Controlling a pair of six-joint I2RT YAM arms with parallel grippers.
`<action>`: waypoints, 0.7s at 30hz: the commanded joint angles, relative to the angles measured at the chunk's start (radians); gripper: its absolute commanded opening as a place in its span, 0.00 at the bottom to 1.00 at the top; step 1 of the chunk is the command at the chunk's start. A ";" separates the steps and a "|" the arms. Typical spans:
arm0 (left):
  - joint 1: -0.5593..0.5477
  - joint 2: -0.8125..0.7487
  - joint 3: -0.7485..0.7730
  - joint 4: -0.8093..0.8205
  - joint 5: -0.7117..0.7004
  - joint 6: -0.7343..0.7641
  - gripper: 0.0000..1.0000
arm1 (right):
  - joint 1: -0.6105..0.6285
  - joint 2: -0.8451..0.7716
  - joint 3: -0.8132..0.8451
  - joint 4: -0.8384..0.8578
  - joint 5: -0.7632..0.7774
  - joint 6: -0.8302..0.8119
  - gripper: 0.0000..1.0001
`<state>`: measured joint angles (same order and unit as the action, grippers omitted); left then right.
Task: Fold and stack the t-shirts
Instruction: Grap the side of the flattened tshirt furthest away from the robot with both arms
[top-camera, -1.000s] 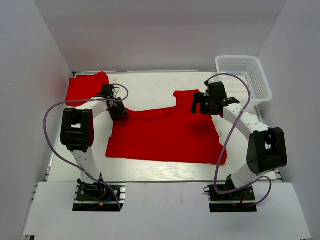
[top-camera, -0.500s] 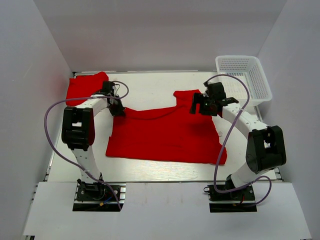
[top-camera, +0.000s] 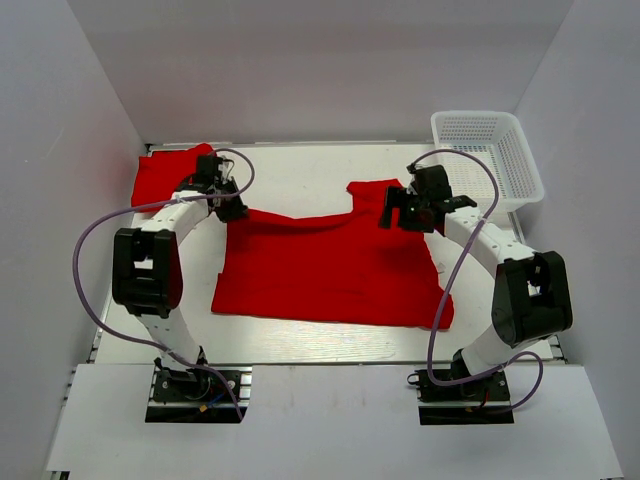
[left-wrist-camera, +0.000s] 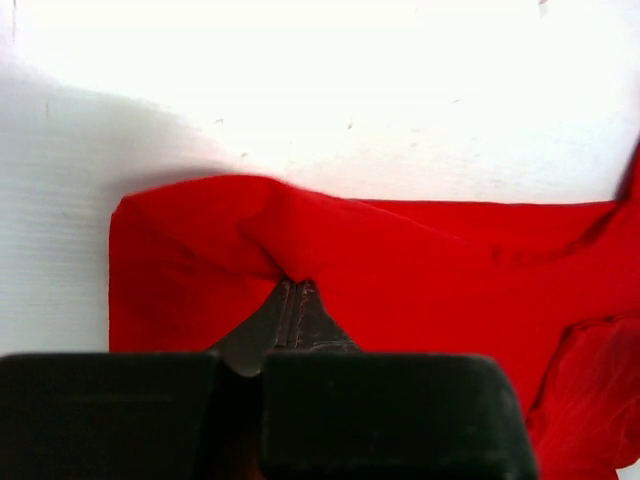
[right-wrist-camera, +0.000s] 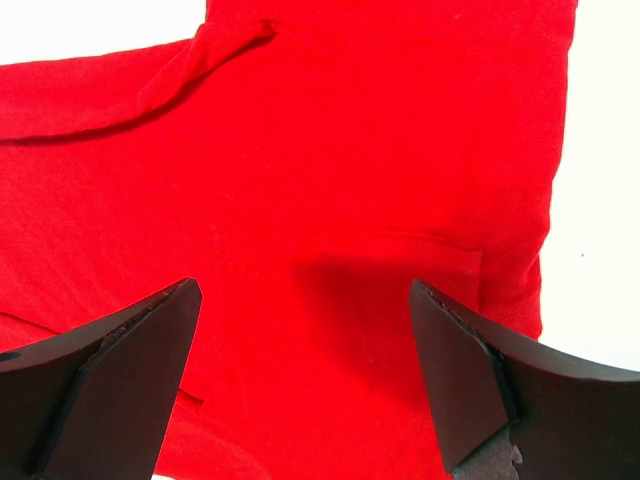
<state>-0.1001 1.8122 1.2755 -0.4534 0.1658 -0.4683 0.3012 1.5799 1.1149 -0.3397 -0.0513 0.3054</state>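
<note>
Left tool (left-wrist-camera: 295, 292) has drawn farther back-left, tugging the near-spread t-shirt (top-camera: 330, 270) by its hem corner | left tool pinched tight on that cloth fold | right tool (right-wrist-camera: 300, 290) gaping wide above the shirt's far right shoulder | second t-shirt (top-camera: 165, 175) bunched at the worktop (top-camera: 300, 170) far-left corner

No text, label, brand, number or sign could be read in any of the 3 views. The spread shirt (top-camera: 330, 270) on the counter (top-camera: 300, 175) showed only plain red cloth.
</note>
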 joint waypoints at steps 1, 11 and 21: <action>-0.001 -0.063 -0.001 0.025 0.006 0.025 0.00 | -0.007 0.012 0.029 0.037 0.014 -0.003 0.90; -0.001 -0.045 0.019 0.016 0.026 0.034 0.00 | 0.001 0.248 0.267 0.088 0.160 -0.064 0.90; 0.008 -0.027 0.030 0.016 0.047 0.043 0.00 | -0.008 0.541 0.574 0.053 0.277 -0.092 0.90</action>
<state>-0.0990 1.7954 1.2758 -0.4412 0.1955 -0.4404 0.3008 2.0838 1.6089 -0.2874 0.1730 0.2317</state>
